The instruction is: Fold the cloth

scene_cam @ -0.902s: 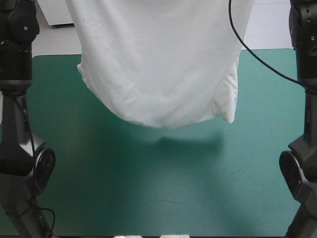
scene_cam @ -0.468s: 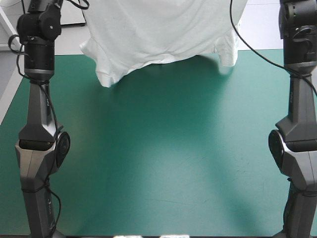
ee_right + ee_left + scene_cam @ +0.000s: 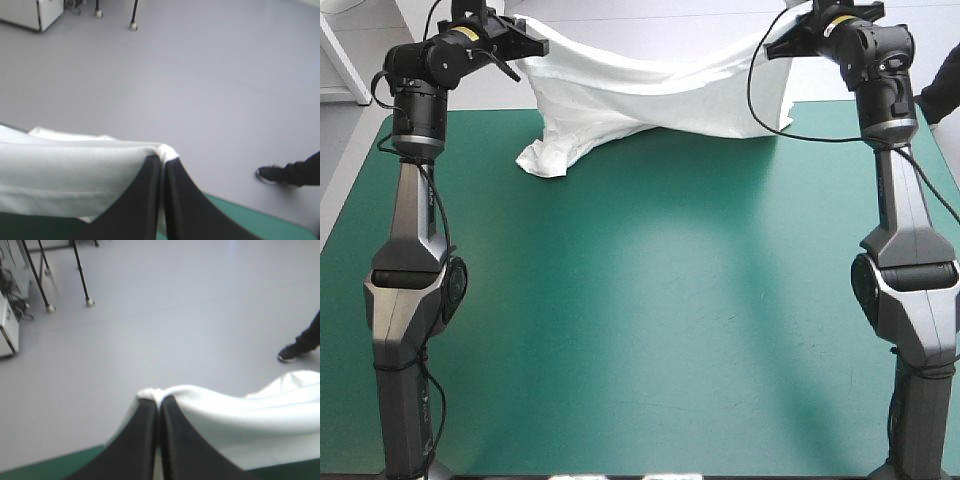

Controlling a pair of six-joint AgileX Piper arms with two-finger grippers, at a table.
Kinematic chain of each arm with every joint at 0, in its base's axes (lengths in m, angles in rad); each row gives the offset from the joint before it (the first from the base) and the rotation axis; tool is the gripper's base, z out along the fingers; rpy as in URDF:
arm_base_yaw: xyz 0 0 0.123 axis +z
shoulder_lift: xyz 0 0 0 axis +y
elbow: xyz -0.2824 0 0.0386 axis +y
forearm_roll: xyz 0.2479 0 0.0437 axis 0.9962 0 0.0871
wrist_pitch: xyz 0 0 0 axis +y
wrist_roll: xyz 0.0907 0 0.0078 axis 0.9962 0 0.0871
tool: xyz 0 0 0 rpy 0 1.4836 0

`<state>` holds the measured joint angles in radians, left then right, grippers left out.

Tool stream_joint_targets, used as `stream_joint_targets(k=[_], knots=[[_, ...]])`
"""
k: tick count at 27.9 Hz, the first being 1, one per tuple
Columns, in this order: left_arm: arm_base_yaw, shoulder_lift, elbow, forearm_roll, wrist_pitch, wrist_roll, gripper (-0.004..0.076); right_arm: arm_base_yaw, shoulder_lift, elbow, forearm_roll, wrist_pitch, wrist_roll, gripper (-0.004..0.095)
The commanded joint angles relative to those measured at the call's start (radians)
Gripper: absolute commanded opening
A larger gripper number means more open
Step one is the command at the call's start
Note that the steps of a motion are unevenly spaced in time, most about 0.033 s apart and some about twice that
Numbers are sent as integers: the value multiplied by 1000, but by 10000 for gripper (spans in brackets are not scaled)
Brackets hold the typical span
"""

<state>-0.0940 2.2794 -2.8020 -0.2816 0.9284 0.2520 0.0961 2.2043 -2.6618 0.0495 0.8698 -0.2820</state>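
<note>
Left fingers [image 3: 140,440], right fingers [image 3: 145,200] pinch T-shirt [image 3: 650,95], stretched along table [image 3: 650,300] far edge

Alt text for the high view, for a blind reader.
A white T-shirt hangs stretched between the left hand and the right hand over the far edge of the teal-green table, its lowest corner sagging on the left arm's side.

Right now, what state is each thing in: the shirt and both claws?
T-shirt: lifted, strung between the two claws over the table's far edge, sagging in the middle; one hanging end looks to rest bunched on the teal-green cover.
left claw: raised, shut on the T-shirt.
right claw: raised, shut on the T-shirt.
</note>
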Motion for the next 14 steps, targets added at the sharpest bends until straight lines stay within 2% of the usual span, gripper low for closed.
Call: stream_joint_targets(k=[1,9,12,14], knots=[[-1,-61,30,-28,67,-68,-9,-11,-85,62,17,4,-18,-17],[-1,-61,148,-42,339,-137,-9,-11,-151,299,28,117,13,-17],[-1,-81,189,-24,361,-157,-9,-11,-183,369,58,159,25,-17],[-1,-131,244,-22,361,-157,-9,-11,-212,414,66,258,60,-17]])
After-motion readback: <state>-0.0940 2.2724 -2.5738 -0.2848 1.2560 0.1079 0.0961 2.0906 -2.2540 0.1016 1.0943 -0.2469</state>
